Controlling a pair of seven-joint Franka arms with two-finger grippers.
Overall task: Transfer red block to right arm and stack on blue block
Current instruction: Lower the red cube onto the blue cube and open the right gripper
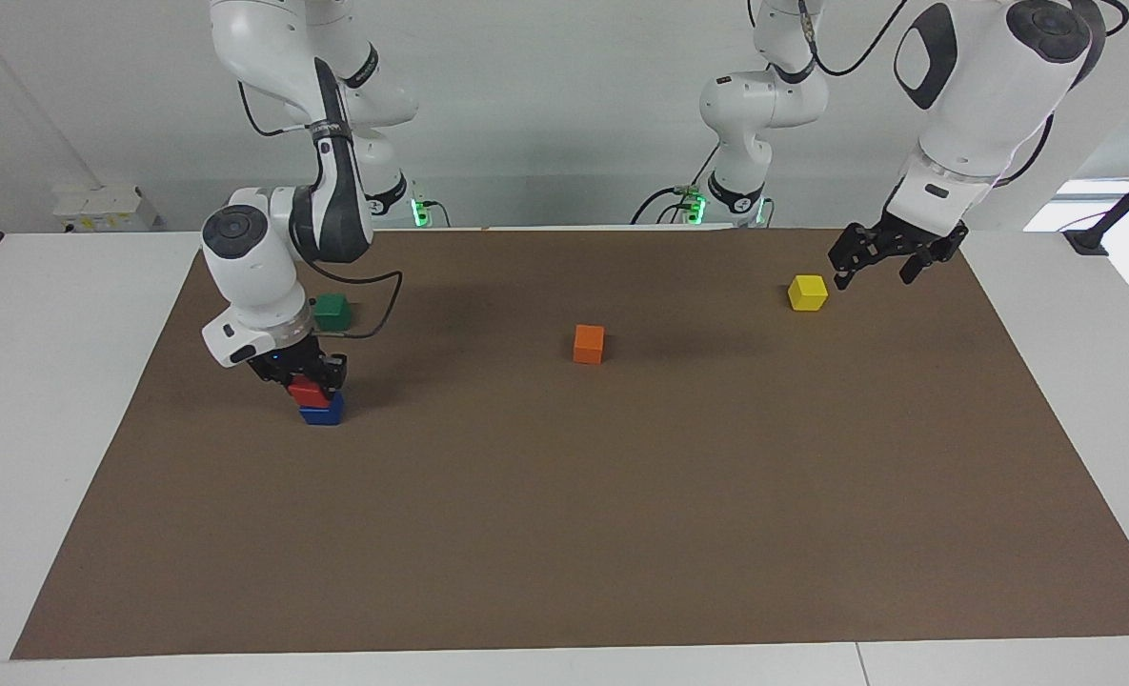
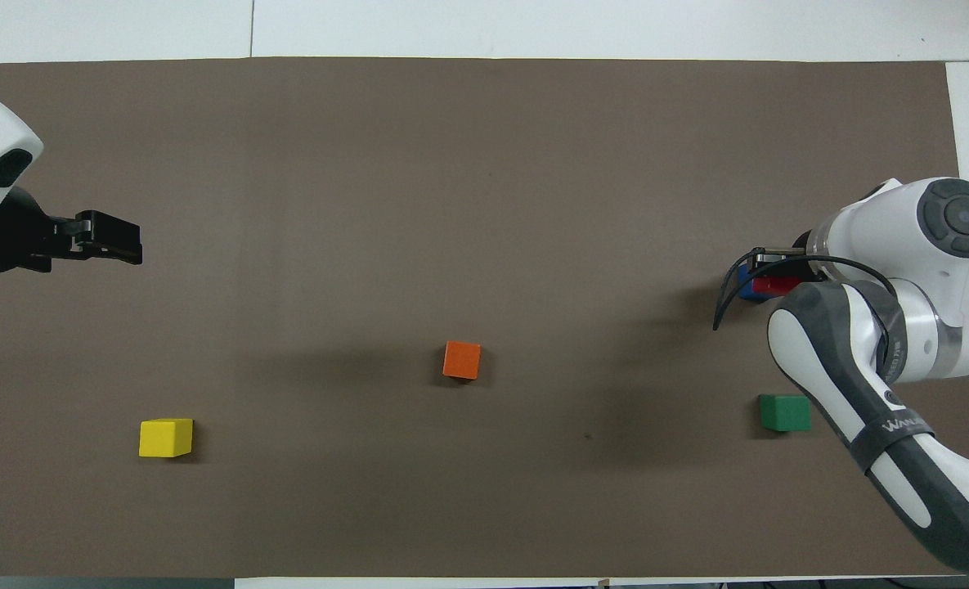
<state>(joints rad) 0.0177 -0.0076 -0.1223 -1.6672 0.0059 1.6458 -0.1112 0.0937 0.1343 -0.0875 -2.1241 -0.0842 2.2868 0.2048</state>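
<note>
The red block rests on top of the blue block near the right arm's end of the mat. My right gripper is shut on the red block; in the overhead view its wrist covers most of both blocks. My left gripper hangs open and empty in the air beside the yellow block, at the left arm's end.
An orange block sits mid-mat. A green block lies nearer to the robots than the stack, beside the right arm's forearm. The brown mat covers most of the white table.
</note>
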